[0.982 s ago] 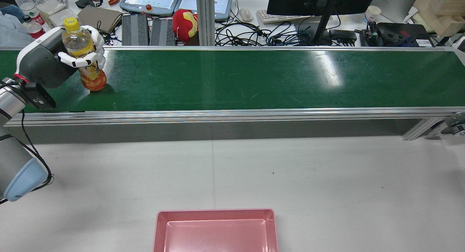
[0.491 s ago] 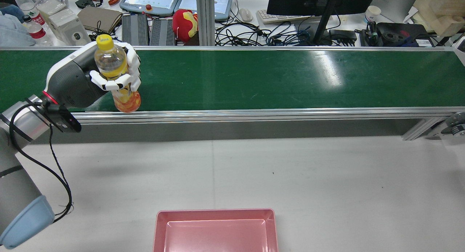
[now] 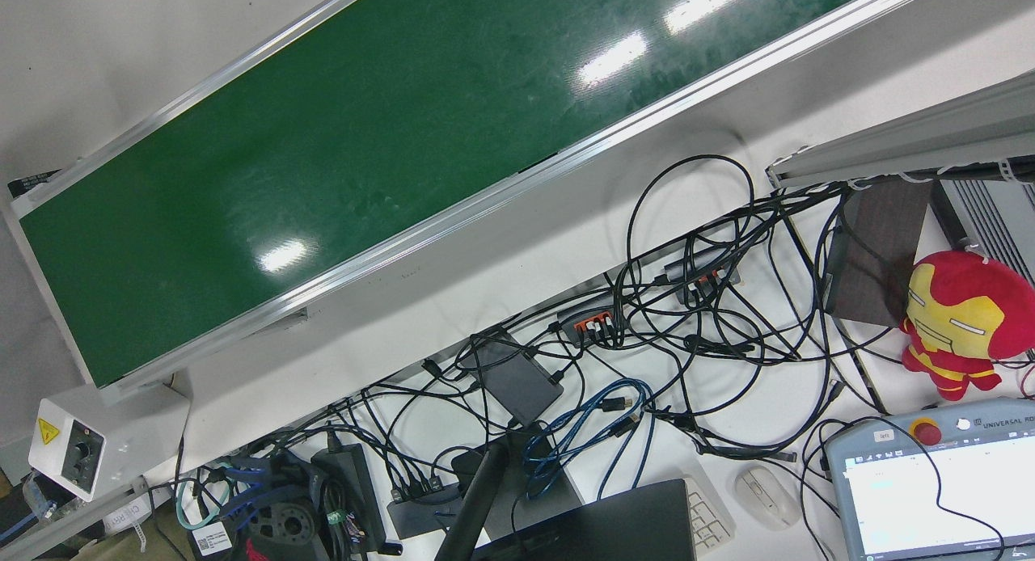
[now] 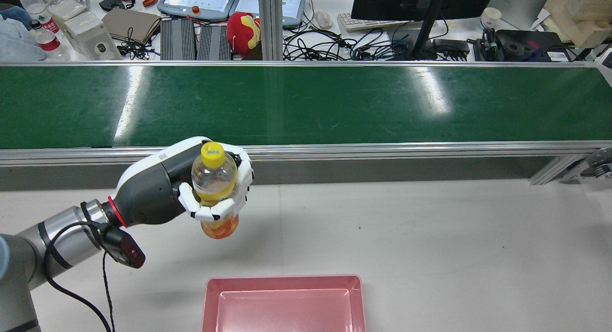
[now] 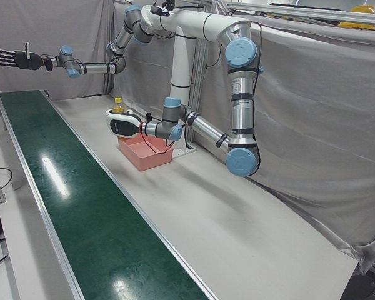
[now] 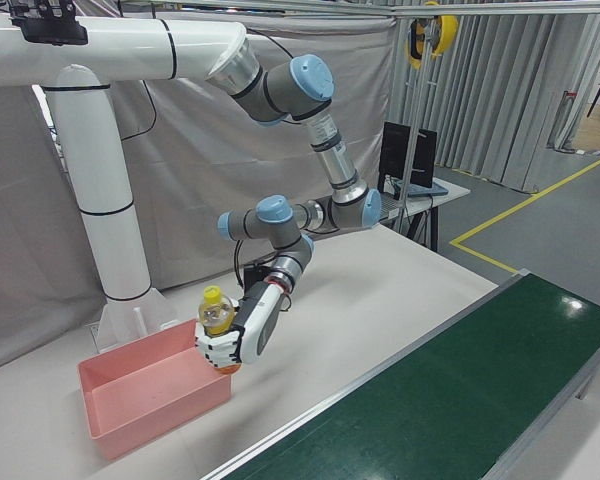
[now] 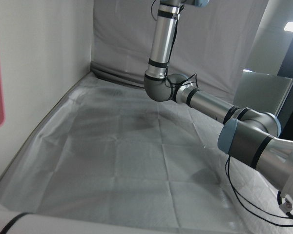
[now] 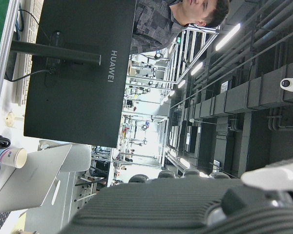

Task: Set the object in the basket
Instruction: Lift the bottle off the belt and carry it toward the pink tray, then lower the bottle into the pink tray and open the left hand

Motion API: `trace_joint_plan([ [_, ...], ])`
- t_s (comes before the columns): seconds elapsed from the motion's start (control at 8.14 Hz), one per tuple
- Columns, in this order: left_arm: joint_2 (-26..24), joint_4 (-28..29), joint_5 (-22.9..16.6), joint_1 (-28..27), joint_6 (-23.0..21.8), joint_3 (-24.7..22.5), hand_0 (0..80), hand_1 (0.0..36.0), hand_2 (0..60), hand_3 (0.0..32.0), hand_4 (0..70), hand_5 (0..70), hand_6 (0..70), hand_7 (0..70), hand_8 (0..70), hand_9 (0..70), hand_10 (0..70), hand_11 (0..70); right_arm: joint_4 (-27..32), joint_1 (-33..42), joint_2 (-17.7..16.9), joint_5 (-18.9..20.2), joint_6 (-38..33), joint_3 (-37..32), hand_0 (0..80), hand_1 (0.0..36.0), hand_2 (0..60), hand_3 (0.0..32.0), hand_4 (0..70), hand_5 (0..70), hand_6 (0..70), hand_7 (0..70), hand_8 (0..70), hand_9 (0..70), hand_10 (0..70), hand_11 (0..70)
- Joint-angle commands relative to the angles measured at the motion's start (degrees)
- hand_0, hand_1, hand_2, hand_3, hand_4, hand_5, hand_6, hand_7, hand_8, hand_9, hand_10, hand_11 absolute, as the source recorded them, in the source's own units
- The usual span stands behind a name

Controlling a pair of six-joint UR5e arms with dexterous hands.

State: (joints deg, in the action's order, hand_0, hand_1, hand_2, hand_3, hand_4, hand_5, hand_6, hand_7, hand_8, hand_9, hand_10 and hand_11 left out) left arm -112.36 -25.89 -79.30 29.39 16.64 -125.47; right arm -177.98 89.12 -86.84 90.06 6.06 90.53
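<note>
My left hand (image 4: 217,191) is shut on a clear bottle (image 4: 213,173) with a yellow cap and an orange label. It holds the bottle upright in the air above the white table, a little behind and left of the pink basket (image 4: 284,301) in the rear view. The right-front view shows the hand (image 6: 235,340), the bottle (image 6: 214,310) and the basket (image 6: 150,395) close together, with the bottle beside the basket's rim. My right hand (image 5: 9,57) is open with its fingers spread, held high beyond the far end of the belt.
The long green conveyor belt (image 4: 306,105) runs across behind the white table (image 4: 430,236). Beyond it lie cables, monitors, pendants and a red plush toy (image 4: 244,30). The arms' white pedestal (image 5: 181,75) stands behind the basket.
My left hand has carried the bottle off the belt's left end, toward the camera and to the right, and now holds it over the white table near the basket.
</note>
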Motion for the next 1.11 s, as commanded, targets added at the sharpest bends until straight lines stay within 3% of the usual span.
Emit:
trace_joint_plan([
  [0.0,0.12,-3.63,-0.68,-12.74,8.56,-1.09,80.0,36.0,60.0,0.0,68.5,70.0,70.0,70.0,70.0,70.0,51.9,70.0,0.00,0.00,0.00,0.03,0.00,-0.17,0.0,0.0,0.0,0.0,0.0,0.0,0.0,0.0,0.0,0.0,0.0,0.0],
  [0.12,0.21,-4.68,-0.59,-15.74,10.50,-0.83,76.4,36.0,60.0,0.0,68.2,70.0,70.0,70.0,70.0,70.0,48.7,70.0,0.00,0.00,0.00,-0.05,0.00,-0.26,0.0,0.0,0.0,0.0,0.0,0.0,0.0,0.0,0.0,0.0,0.0,0.0],
  [0.25,0.30,-5.91,-0.59,-17.25,11.91,-0.82,67.1,36.0,60.0,0.0,65.9,70.0,70.0,69.5,70.0,70.0,46.1,66.8,0.00,0.00,0.00,0.03,0.00,-0.35,0.0,0.0,0.0,0.0,0.0,0.0,0.0,0.0,0.0,0.0,0.0,0.0],
  [0.37,0.39,-6.62,-0.50,-18.66,12.44,-0.74,59.9,36.0,60.0,0.0,62.5,70.0,53.5,49.8,61.3,70.0,39.8,57.7,0.00,0.00,0.00,-0.05,0.00,-0.35,0.0,0.0,0.0,0.0,0.0,0.0,0.0,0.0,0.0,0.0,0.0,0.0],
  [0.49,0.39,-7.76,-0.50,-18.76,12.54,-0.74,50.3,36.0,60.0,0.0,45.4,70.0,21.5,25.7,39.9,51.1,29.4,44.2,0.00,0.00,0.00,-0.06,0.00,-0.35,0.0,0.0,0.0,0.0,0.0,0.0,0.0,0.0,0.0,0.0,0.0,0.0],
  [0.61,0.39,-8.21,-0.67,-18.67,12.45,-0.74,48.0,36.0,60.0,0.0,17.2,68.8,9.4,19.6,25.8,35.4,25.7,39.9,0.00,0.00,0.00,-0.06,0.00,-0.35,0.0,0.0,0.0,0.0,0.0,0.0,0.0,0.0,0.0,0.0,0.0,0.0],
  [0.74,0.47,-8.04,-0.68,-18.50,12.45,-0.74,47.4,36.0,60.0,0.0,5.8,57.7,1.5,7.7,22.1,29.0,19.2,30.8,0.00,0.00,0.00,-0.06,0.00,-0.35,0.0,0.0,0.0,0.0,0.0,0.0,0.0,0.0,0.0,0.0,0.0,0.0],
  [0.86,0.39,-7.51,-0.59,-18.49,12.45,-0.56,44.9,36.0,60.0,0.0,7.0,47.7,0.0,3.4,16.5,21.1,11.6,19.5,0.00,0.00,0.00,-0.06,0.00,-0.35,0.0,0.0,0.0,0.0,0.0,0.0,0.0,0.0,0.0,0.0,0.0,0.0],
  [0.98,0.47,-7.07,-0.68,-18.41,12.45,-0.39,45.2,36.0,60.0,1.0,5.8,24.0,0.0,0.2,7.9,8.9,5.0,10.2,0.00,0.00,0.00,-0.06,0.00,-0.35,0.0,0.0,0.0,0.0,0.0,0.0,0.0,0.0,0.0,0.0,0.0,0.0],
])
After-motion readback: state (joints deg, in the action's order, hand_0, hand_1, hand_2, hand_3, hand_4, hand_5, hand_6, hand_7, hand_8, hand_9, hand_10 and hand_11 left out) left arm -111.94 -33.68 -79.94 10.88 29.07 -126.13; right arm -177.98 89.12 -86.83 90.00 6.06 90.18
